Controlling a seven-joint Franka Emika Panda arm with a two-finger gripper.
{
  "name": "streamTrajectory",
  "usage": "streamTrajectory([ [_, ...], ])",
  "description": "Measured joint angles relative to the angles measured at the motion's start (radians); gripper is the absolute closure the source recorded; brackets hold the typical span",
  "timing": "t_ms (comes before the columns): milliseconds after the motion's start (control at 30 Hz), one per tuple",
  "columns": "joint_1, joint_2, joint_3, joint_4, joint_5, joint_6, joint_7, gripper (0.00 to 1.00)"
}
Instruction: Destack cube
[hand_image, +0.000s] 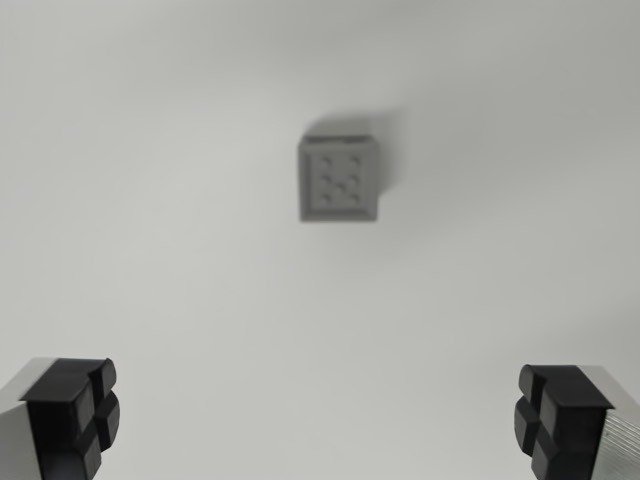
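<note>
A grey cube (339, 178) with several dark dots on its top face sits on the white surface, in the upper middle of the wrist view. The picture is blurred, and from straight above I cannot tell whether another cube lies under it. My gripper (318, 420) is open and well short of the cube. Its left finger (72, 412) and right finger (562, 415) stand far apart at the bottom corners, with nothing between them.
A plain white surface (150, 250) fills the whole view around the cube. A soft shadow (392, 150) falls to the right of the cube.
</note>
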Motion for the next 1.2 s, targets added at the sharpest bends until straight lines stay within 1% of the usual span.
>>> streamTrajectory([
  [300,0.0,-0.004,0.0,0.017,0.0,-0.022,0.0,0.0],
  [1200,0.0,-0.003,0.0,0.017,0.0,-0.022,0.0,0.0],
])
